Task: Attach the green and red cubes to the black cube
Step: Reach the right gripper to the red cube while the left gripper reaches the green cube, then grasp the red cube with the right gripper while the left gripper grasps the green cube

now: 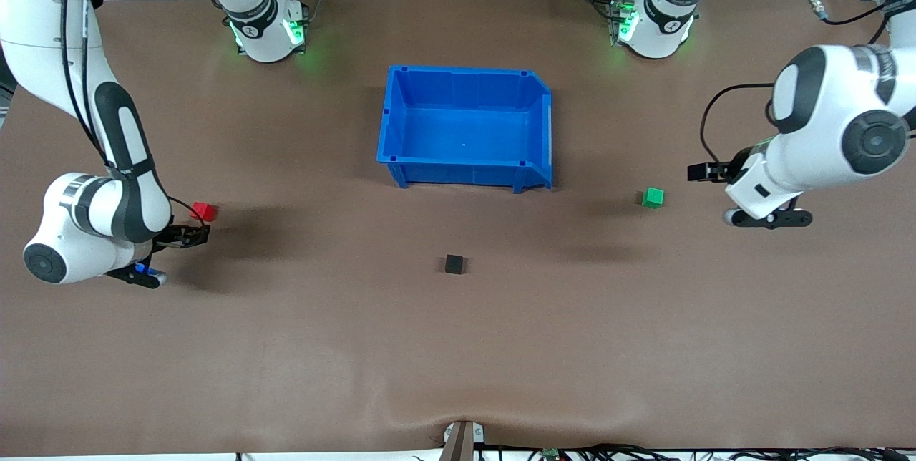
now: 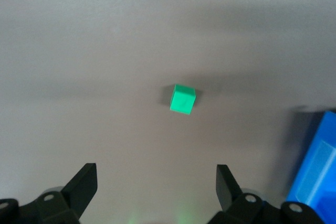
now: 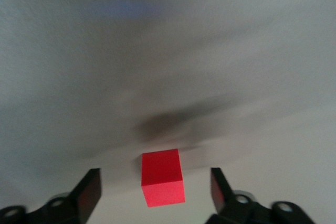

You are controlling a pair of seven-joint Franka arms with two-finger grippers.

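Currently the right claw (image 3: 152, 192) straddles the red cube (image 3: 162, 177), fingers spread, lower left of front frame. Centre it before clenching. Left claw (image 2: 156, 184), released, moves toward the green cube (image 2: 182, 98); black cube (image 1: 454, 264) sits centre.

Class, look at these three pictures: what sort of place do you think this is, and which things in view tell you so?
Probably a robotics lab or test bench. Two robot arms are mounted at one brown table; on it are only a blue bin and practice pieces: a green cube, red cube and black cube. Cables and equipment racks line the table's edge by the bases.
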